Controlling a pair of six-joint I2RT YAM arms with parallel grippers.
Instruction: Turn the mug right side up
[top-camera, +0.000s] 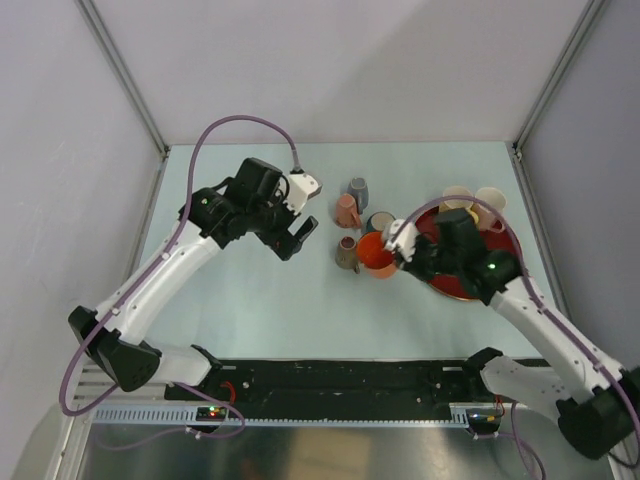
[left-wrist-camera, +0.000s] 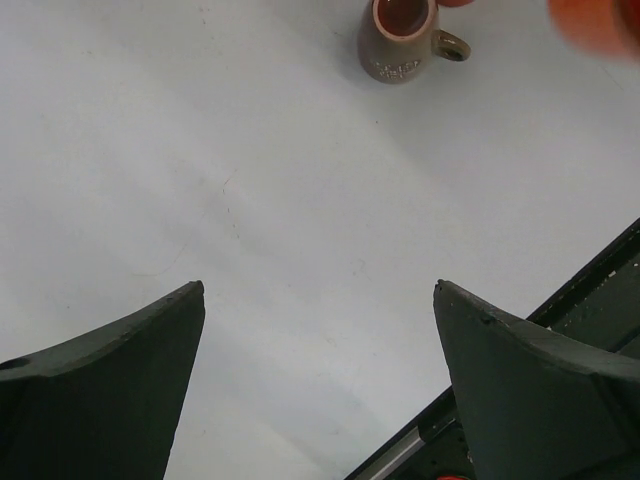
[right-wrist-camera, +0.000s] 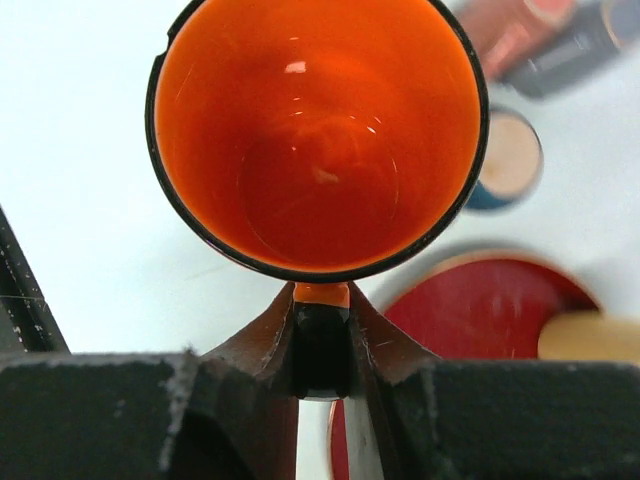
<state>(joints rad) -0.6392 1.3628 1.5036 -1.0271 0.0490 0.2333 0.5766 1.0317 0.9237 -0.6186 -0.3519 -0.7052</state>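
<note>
Right gripper pinching orange mug near rim; left gripper wide, well apart.

Several mugs cluster mid-table. Just right of them is the held mug, in the right gripper; farther right lies a tray with two cups at its far side.

Lots of room on the left, a tight crowd on the right.
The bench is bare all the way from the wide-open left hand to the brown mug. Behind and beside it, a pink mug, a grey mug, a blue mug and the orange mug, gripped by the right hand, leave only thin gaps. The red plate with two pale mugs fills the far right.
</note>
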